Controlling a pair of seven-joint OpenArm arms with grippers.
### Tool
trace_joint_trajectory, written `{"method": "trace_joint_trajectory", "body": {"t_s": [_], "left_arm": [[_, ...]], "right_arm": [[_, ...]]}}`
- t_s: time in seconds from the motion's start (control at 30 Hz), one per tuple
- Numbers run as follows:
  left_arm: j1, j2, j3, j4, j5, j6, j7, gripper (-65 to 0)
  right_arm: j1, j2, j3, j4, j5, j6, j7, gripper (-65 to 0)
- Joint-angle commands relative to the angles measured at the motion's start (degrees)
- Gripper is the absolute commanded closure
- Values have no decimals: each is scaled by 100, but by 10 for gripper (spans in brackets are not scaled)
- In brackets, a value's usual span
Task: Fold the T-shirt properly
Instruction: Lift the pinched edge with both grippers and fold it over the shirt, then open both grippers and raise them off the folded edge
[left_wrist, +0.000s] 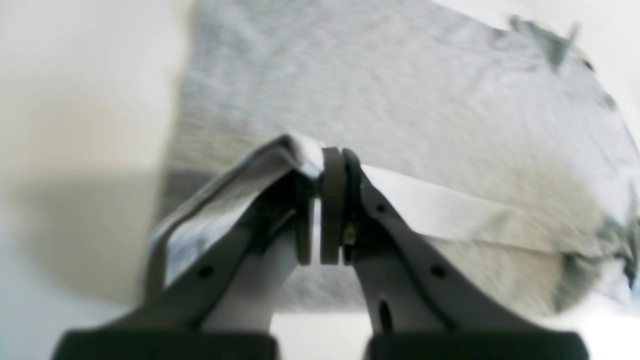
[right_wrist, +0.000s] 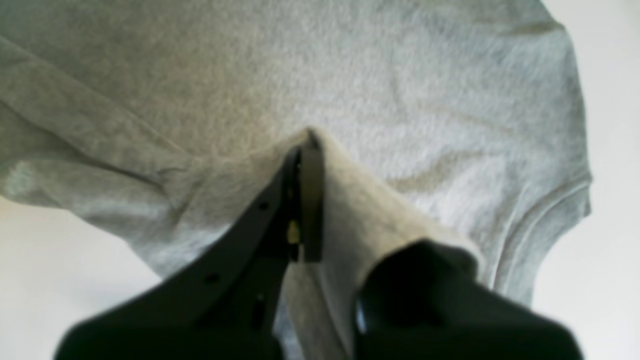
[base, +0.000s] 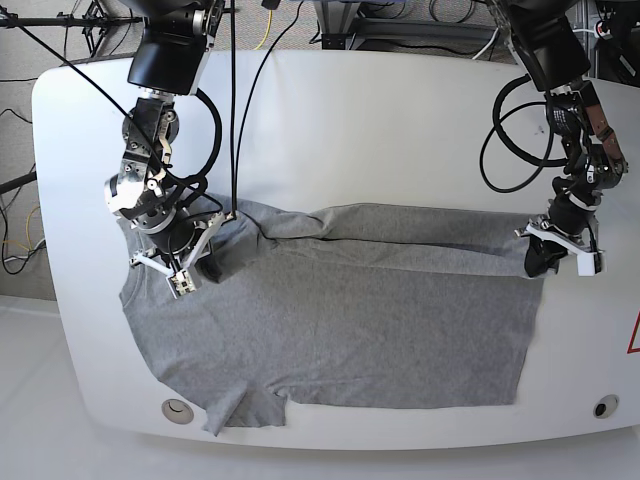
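Grey heathered cotton covers most of the white table (base: 330, 110): the T-shirt (base: 340, 330) lies spread across the near half of the tabletop, nearly as wide as the surface itself. One sleeve (base: 245, 408) hangs toward the near edge, beside a round silver fitting (base: 177, 408) set into the table. A second round fitting (base: 605, 406) sits at the opposite near corner.

The far edge of the shirt is lifted and folded over toward the near side, forming a long doubled band (base: 400, 235) that runs between the two arms.

Left gripper (left_wrist: 327, 165): jaws pressed together, pinching a fold of the shirt fabric. In the left wrist view the cloth rises to a peak at the fingertips and slopes away on both sides. In the base view this gripper (base: 545, 255) sits at the shirt's edge on that view's right.

Right gripper (right_wrist: 305, 150): jaws pressed together, pinching a raised ridge of fabric. In the right wrist view the cloth drapes over one finger, and the curved neckline band lies beyond. In the base view this gripper (base: 205, 262) sits on the shirt on that view's left.

Black cables (base: 232, 100) run from the far edge down to the right arm.
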Motion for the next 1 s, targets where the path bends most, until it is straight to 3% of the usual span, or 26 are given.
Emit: {"method": "trace_joint_trajectory", "body": {"t_s": [0.0, 0.23, 0.7, 0.77, 0.87, 0.97], "left_arm": [[-138, -194, -15, -57, -125, -33, -449, 0], [-164, -361, -15, -303, -125, -33, -554, 0], [-164, -431, 249, -303, -125, -24, -932, -1], [-156, -431, 328, -303, -125, -24, -1011, -10], [-138, -431, 363, -303, -125, -15, -1073, -83], [-138, -431, 363, -303, -125, -15, -1073, -228]], "right_arm": [[140, 54, 17, -100, -135, -41, 411, 0], [131, 159, 44, -460, -355, -41, 824, 0], [316, 317, 26, -768, -355, -85, 921, -4], [342, 317, 26, -812, -355, -85, 921, -42], [351, 317, 44, -838, -355, -94, 921, -197], [342, 317, 61, -838, -355, -103, 921, -412]]}}
